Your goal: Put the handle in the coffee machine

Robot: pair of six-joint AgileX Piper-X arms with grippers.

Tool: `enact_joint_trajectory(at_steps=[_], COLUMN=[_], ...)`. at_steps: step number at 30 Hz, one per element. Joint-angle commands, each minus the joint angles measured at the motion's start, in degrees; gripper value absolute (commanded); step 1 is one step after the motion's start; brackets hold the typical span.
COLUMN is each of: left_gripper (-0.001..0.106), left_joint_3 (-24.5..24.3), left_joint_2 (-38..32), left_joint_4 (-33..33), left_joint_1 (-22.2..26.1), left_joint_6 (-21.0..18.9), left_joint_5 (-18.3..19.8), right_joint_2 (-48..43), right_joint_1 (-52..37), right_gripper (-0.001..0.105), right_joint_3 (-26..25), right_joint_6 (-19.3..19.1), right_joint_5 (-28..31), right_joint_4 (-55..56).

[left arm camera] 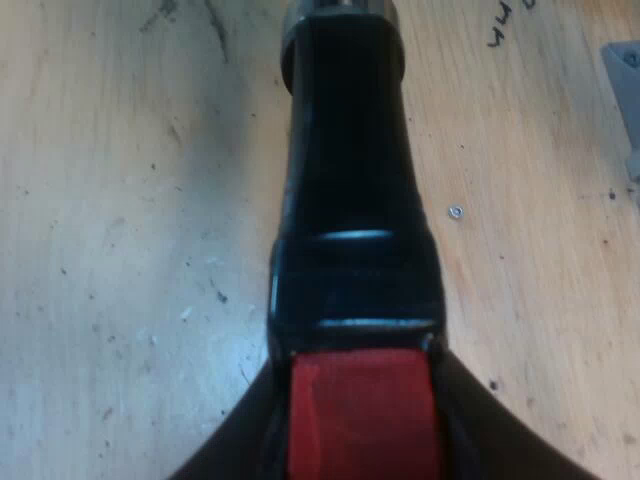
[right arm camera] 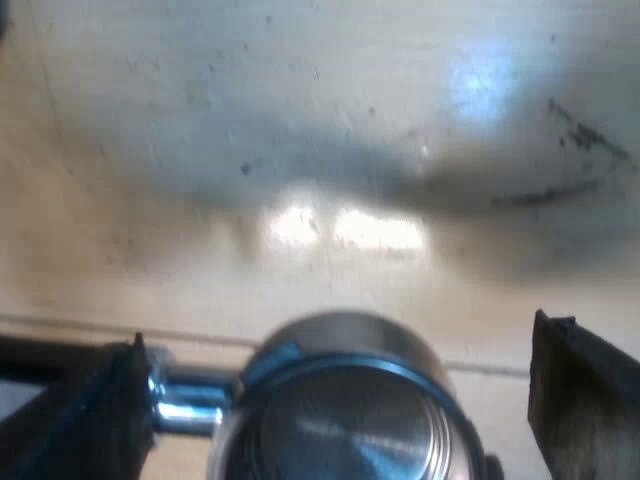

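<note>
The holder's dark handle (left arm camera: pixel 345 170) runs away from the camera over the wooden table, and its red end (left arm camera: pixel 362 415) sits between my left gripper's (left arm camera: pixel 360 450) two black fingers, which are shut on it. The holder's round metal head (right arm camera: pixel 345 410) lies over the pale table between the fingers of my right gripper (right arm camera: pixel 330 400). These stand open on either side of the head, with a gap showing at one finger (right arm camera: pixel 580 390). The other finger (right arm camera: pixel 80 415) is by the chrome neck (right arm camera: pixel 190 395) that joins head and handle.
Under both grippers is a scuffed, light wooden table (left arm camera: pixel 120 250). A small metal ring (left arm camera: pixel 456 212) lies on it beside the handle, near some black scribbles (left arm camera: pixel 505 25). A grey object's corner (left arm camera: pixel 625 80) shows at the table's far side.
</note>
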Motion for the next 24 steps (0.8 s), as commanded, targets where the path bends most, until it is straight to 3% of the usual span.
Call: enact_joint_trajectory(at_steps=[1, 9, 12, 14, 18, 21, 24], left_gripper=[0.0, 0.0, 0.0, 0.0, 0.0, 0.0, 0.0], left_joint_3=[-0.5, -0.5, -0.5, -0.5, -0.5, -0.5, -0.5], left_joint_2=[-0.5, -3.7, -4.2, -4.4, -4.4, -5.3, -6.6], left_joint_4=[-0.7, 1.2, 3.5, 4.0, 5.1, 5.5, 5.5], left_joint_1=[0.5, 6.9, 11.4, 15.4, 21.7, 25.5, 28.6], left_joint_6=[-0.1, -0.2, -0.2, -0.2, -0.2, -0.1, -0.1], left_joint_5=[2.7, 2.4, 2.6, 2.6, 2.6, 2.6, 3.1], right_joint_2=[-0.5, -0.5, -0.5, -0.5, -0.4, -0.1, 1.1], right_joint_1=[0.1, 0.2, 0.2, 1.8, 6.4, 10.6, 14.4], right_gripper=[0.078, 0.078, 0.078, 0.076, 0.065, 0.064, 0.064], right_joint_3=[-2.0, -7.3, -7.2, -7.2, -7.1, -6.9, -6.9], right_joint_6=[-1.7, -10.4, -12.7, -15.1, -16.2, -16.4, -20.0], right_joint_5=[4.6, 18.4, 20.9, 25.5, 32.8, 39.2, 44.4], right_joint_4=[0.1, -0.3, -1.7, -2.6, -4.6, -6.0, -8.5])
